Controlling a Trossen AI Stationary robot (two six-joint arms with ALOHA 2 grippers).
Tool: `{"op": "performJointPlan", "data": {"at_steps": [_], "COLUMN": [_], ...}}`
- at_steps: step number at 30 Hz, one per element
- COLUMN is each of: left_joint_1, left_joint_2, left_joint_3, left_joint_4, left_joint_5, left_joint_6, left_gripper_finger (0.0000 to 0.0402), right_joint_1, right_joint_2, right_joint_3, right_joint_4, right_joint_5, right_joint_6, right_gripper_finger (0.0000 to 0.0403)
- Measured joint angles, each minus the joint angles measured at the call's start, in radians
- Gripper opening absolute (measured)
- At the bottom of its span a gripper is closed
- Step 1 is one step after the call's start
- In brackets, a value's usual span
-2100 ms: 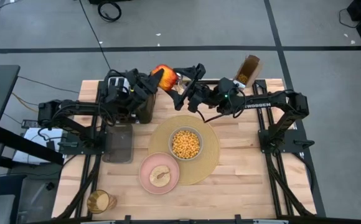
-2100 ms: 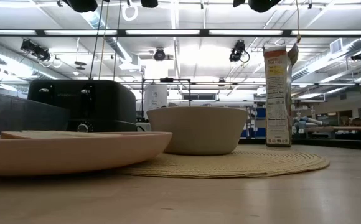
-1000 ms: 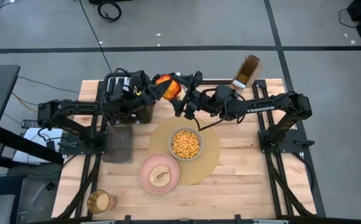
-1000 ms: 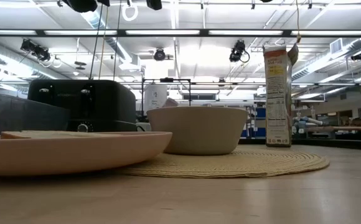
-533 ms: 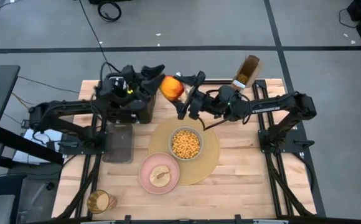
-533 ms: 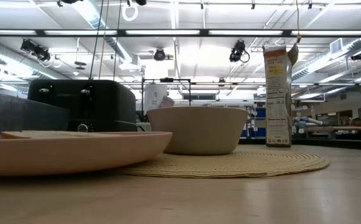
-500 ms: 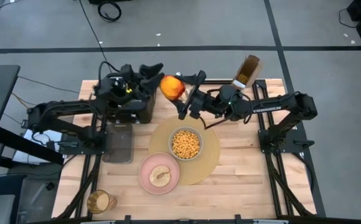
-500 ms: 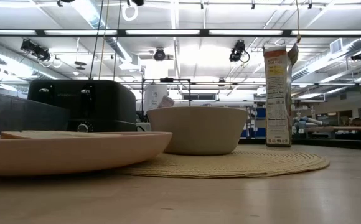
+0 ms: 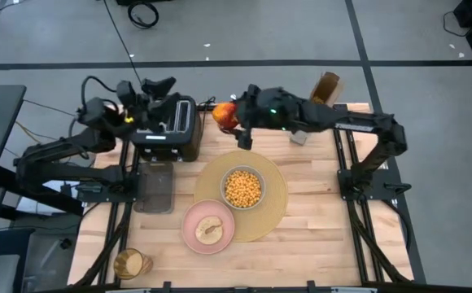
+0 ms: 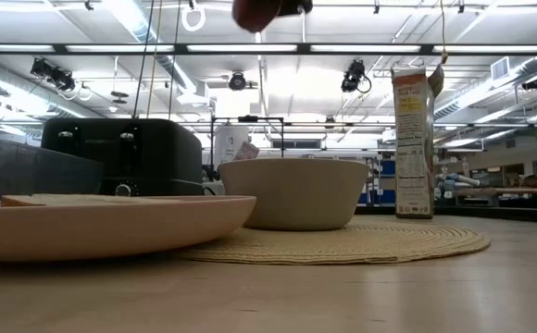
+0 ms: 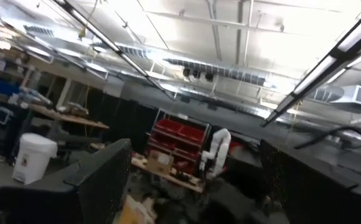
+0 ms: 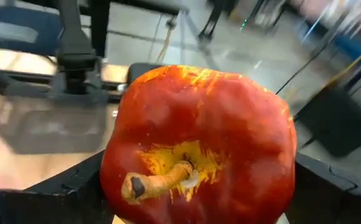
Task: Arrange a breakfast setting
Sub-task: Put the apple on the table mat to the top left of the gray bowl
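The right tool (image 9: 234,120) holds the red apple (image 9: 225,115) between its fingers, high above the tabletop (image 9: 317,220), near the toaster (image 9: 168,127). The left tool (image 9: 156,87) is wide and empty. The round apple may slip and roll off the tabletop.

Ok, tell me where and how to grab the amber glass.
Grip the amber glass around its upper wall, coming straight down from above. It stands upright and open-mouthed at the table's near left corner, apart from the pink plate, so its sides are clear for one finger each. The left gripper is open.
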Motion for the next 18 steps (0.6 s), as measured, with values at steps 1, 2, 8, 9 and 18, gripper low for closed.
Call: {"op": "performJointPlan", "data": {"at_steps": [1,2,8,9,18], "left_joint_1": [-0.006,-0.012,-0.055,-0.062,-0.101], "left_joint_2": [-0.008,-0.012,-0.014,-0.014,-0.014], "left_joint_3": [0.000,0.000,0.000,0.000,0.000], "left_joint_4": [-0.019,-0.042,-0.145,-0.153,-0.167], "left_joint_5": [0.000,0.000,0.000,0.001,-0.009], "left_joint_6": [-0.008,-0.023,-0.084,-0.094,-0.106], "left_gripper_finger": [0.0357,0.0357,0.0357,0.0357,0.0357], "right_joint_1": [-0.011,-0.021,-0.047,-0.048,-0.057], "right_joint_2": [0.021,0.047,0.198,0.218,0.410], "right_joint_3": [0.027,0.051,0.114,0.114,0.117], "right_joint_4": [-0.033,-0.064,-0.162,-0.163,-0.219], "right_joint_5": [-0.022,-0.044,-0.112,-0.120,-0.167], "right_joint_6": [0.050,0.096,0.313,0.348,0.619], "right_gripper_finger": [0.0353,0.0353,0.0353,0.0353,0.0354]}}
